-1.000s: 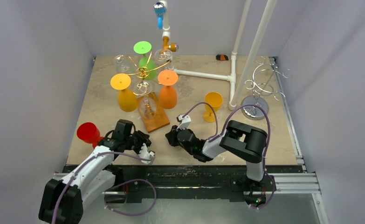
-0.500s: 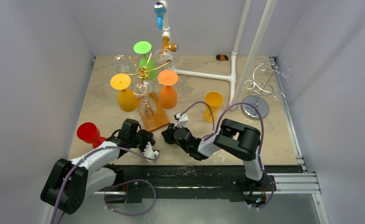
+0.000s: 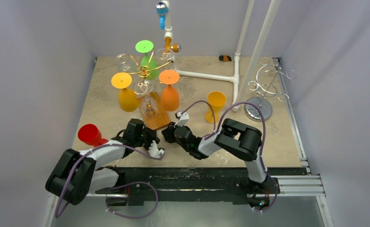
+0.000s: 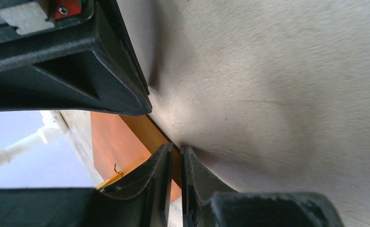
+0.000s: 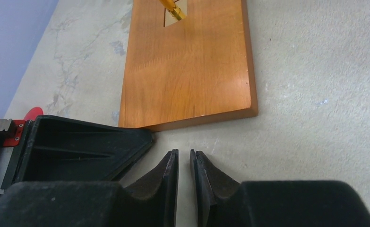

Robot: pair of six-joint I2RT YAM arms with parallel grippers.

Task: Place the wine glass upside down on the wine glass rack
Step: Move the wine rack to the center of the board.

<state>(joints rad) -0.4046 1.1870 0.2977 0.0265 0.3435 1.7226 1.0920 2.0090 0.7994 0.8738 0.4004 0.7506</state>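
Wine glass [image 3: 216, 106] (yellow) upright on table [image 3: 277, 142], well right of both fingersets, ungrasped. Rack [image 3: 145, 75] w/ wooden base [image 5: 192, 71] just ahead of R gripper [image 5: 184, 187]. L gripper [image 4: 175, 182], R gripper: nearly clenched, empty. Pickup, flip, hang all left.

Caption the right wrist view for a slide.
Right gripper, jaws nearly shut and empty, low over the table just short of the rack's wooden base.
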